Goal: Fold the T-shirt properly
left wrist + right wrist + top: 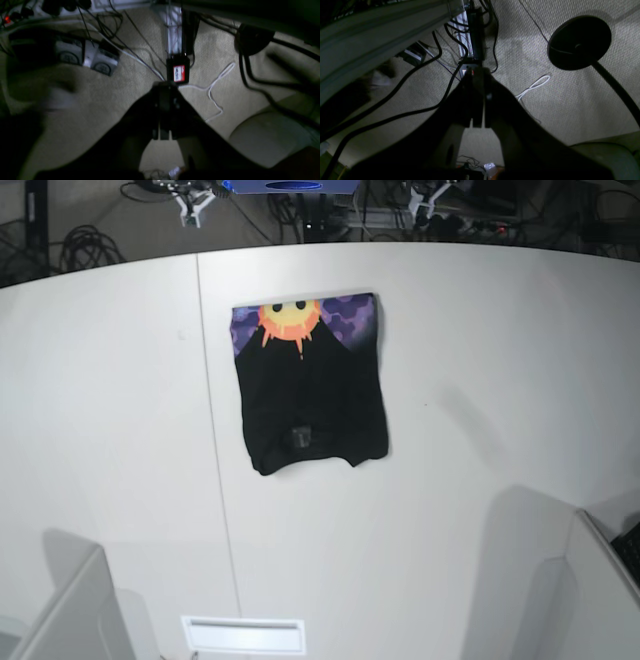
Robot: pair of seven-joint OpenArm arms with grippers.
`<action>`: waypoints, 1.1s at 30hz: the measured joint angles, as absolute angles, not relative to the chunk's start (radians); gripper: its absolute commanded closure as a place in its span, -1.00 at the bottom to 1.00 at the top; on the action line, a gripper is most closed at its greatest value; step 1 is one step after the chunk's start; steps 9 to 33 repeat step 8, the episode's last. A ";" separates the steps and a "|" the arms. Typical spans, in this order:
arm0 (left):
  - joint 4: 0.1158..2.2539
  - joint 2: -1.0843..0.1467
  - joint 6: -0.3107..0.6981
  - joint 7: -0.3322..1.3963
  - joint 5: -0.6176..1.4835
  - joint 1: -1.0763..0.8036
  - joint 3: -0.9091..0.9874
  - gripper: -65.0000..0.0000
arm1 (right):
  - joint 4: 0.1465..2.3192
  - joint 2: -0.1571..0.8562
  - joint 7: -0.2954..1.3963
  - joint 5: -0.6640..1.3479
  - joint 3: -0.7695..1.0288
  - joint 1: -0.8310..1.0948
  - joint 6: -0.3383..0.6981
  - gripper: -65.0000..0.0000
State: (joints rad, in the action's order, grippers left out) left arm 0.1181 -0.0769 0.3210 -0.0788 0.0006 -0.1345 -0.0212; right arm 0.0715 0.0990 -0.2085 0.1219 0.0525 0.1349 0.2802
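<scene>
folded t-shirt [312, 395] on white table [480, 360] (carpet [105, 100] below)

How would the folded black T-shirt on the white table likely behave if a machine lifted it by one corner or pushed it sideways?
The T-shirt is thin cloth lying flat in soft folds, so lifted by a corner it would probably droop and unfold. It looks light for its size. Pushed across the smooth table, it would more likely bunch and wrinkle than slide as one piece.
</scene>
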 measured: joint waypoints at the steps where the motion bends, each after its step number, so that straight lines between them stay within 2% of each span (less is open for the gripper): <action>1: 0.120 -0.078 0.321 -0.084 0.001 -0.128 -0.021 1.00 | 0.072 0.099 -0.209 0.122 0.052 0.137 0.280 1.00; 33: 0.124 -0.078 0.321 -0.091 0.001 -0.126 -0.021 1.00 | 0.072 0.093 -0.216 0.122 0.053 0.133 0.279 1.00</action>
